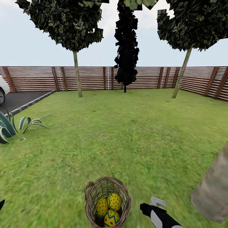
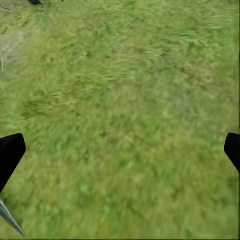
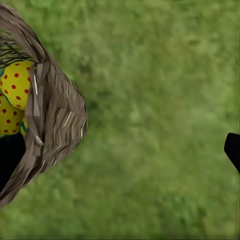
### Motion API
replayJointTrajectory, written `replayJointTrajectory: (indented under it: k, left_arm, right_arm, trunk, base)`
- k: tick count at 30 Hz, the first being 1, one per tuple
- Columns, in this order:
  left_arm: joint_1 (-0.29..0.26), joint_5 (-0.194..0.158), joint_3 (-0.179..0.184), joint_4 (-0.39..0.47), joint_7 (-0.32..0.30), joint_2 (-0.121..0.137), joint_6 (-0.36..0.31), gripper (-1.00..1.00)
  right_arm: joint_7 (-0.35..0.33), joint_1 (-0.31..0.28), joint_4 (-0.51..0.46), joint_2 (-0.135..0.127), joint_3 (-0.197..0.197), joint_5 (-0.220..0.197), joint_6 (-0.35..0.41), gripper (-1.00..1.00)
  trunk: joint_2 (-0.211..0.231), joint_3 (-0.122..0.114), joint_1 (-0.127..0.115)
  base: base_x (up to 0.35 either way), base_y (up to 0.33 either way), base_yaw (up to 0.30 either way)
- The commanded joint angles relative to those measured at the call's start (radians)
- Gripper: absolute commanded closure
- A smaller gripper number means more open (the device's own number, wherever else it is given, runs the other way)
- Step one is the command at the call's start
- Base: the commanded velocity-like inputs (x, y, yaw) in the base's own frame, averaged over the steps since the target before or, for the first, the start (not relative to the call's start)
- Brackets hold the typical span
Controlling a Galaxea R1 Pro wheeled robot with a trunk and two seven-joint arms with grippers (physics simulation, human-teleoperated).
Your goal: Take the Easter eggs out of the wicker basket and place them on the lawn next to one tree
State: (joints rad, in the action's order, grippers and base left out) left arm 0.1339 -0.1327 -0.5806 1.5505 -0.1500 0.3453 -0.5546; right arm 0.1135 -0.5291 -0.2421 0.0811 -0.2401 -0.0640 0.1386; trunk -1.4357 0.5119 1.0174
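The wicker basket (image 1: 107,200) stands on the lawn (image 1: 126,139) close in front of me, and its woven wall (image 3: 52,125) also shows in the right wrist view. Three yellow Easter eggs lie inside: two with red dots (image 1: 114,201) (image 1: 101,207) and one with a blue zigzag band (image 1: 111,218). A red-dotted egg (image 3: 17,82) shows over the rim. My right gripper (image 3: 120,152) is open, one finger (image 3: 9,160) at the basket's side and the rest over grass. My right arm (image 1: 157,215) is just right of the basket. My left gripper (image 2: 120,152) hangs open over bare grass.
A thick grey-brown tree trunk (image 1: 212,190) rises close at my right. Two leafy trees (image 1: 77,74) (image 1: 182,74) and a narrow black-foliaged tree (image 1: 126,47) stand by the slat fence (image 1: 91,78). A spiky plant (image 1: 12,126), paving (image 1: 22,99) and a car (image 1: 2,90) are at the left.
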Motion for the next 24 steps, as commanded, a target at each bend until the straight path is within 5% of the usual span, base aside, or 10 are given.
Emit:
replayJointTrajectory:
  k: [1, 5, 15, 24]
  left_arm:
    - [-0.015, -0.009, 0.0, 0.003, 0.0, 0.005, -0.018, -1.0]
    - [-0.15, -0.009, 0.004, 0.01, 0.0, 0.022, -0.131, -1.0]
    - [-0.254, -0.007, 0.011, 0.011, 0.002, 0.024, -0.183, -1.0]
    - [-0.274, -0.005, 0.172, 0.003, 0.02, 0.015, -0.185, -1.0]
  right_arm:
    - [0.005, 0.0, -0.002, 0.0, 0.002, -0.007, 0.006, -1.0]
    - [0.005, 0.0, -0.002, 0.0, 0.002, -0.008, 0.006, -1.0]
    - [0.005, 0.001, -0.002, 0.0, 0.002, -0.009, 0.006, -1.0]
    - [0.005, 0.004, -0.003, 0.0, 0.002, -0.009, 0.004, -1.0]
  trunk:
    - [0.007, -0.002, -0.004]
    - [0.035, -0.015, -0.019]
    - [0.105, -0.046, -0.058]
    - [0.168, -0.074, -0.092]
  base:
    - [0.0, 0.0, 0.0]
    - [0.0, 0.0, 0.0]
    - [0.0, 0.0, 0.0]
    - [0.0, 0.0, 0.0]
